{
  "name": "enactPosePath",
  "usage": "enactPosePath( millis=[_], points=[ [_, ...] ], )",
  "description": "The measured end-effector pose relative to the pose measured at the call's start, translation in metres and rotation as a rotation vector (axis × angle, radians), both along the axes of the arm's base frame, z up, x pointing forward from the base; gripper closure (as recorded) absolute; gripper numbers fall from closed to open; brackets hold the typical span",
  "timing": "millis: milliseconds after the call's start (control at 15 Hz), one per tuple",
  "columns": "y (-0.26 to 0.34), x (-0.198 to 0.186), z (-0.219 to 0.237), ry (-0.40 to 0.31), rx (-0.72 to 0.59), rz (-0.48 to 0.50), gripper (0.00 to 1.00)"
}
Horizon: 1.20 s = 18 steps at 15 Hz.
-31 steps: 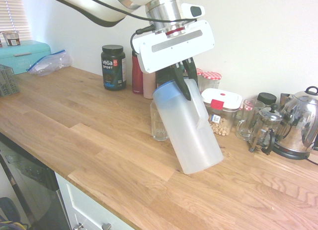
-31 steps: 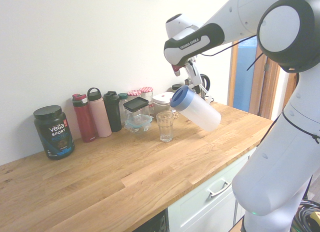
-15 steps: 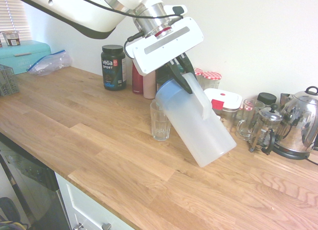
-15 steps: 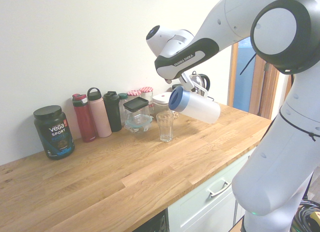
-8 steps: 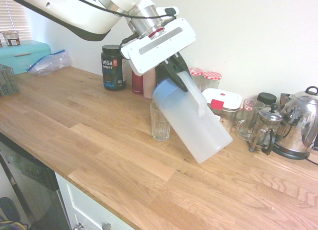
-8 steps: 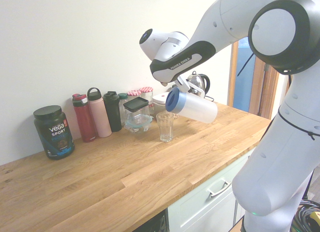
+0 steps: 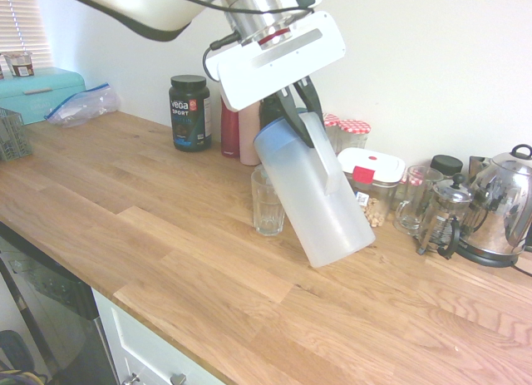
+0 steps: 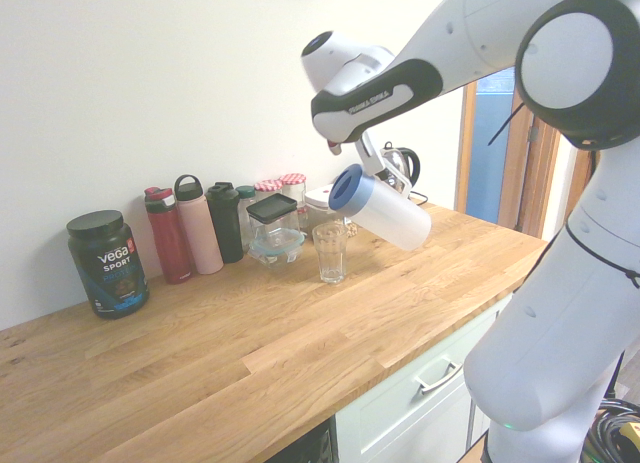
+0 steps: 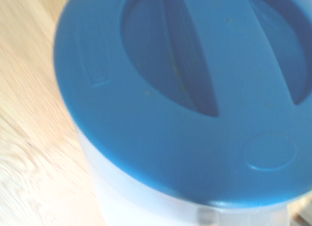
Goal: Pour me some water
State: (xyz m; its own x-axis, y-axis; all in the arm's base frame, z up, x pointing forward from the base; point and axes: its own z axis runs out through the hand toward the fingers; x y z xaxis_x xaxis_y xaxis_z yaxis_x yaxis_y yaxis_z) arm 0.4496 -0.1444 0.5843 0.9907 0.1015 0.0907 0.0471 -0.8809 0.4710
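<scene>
My gripper (image 7: 298, 111) (image 8: 366, 164) is shut on the handle of a translucent plastic pitcher (image 7: 313, 195) (image 8: 385, 212) with a blue lid (image 9: 185, 89). The pitcher hangs tilted above the wooden counter (image 7: 158, 227), its lid end highest and pointing toward an empty ribbed drinking glass (image 7: 267, 204) (image 8: 330, 251). The glass stands upright on the counter just beside and below the lid. No water shows in the glass or leaving the pitcher. The blue lid fills the wrist view.
Along the back wall stand a black Vega Sport tub (image 7: 189, 112), red and pink bottles (image 8: 185, 233), jars, a white-lidded container (image 7: 371, 179), a glass mug (image 7: 411, 200), a French press (image 7: 443, 214) and a steel kettle (image 7: 501, 206). A teal box (image 7: 37, 92) sits far left.
The pitcher has swung back from its flattest tilt half a second to a second ago; its base now hangs lower and closer to the counter. The glass has not moved.
</scene>
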Motion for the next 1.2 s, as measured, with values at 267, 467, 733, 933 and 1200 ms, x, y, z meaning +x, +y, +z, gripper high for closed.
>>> enactPosePath(
  millis=[267, 467, 733, 933, 1200],
  points=[
    [-0.038, -0.031, 0.023, -0.100, 0.255, -0.031, 1.00],
    [-0.061, -0.049, 0.028, -0.173, 0.430, -0.048, 1.00],
    [-0.099, -0.077, 0.008, -0.279, 0.646, -0.037, 1.00],
    [-0.055, -0.082, -0.027, -0.332, 0.764, -0.118, 1.00],
    [-0.067, -0.168, -0.021, -0.440, 0.793, -0.229, 1.00]
  ],
)
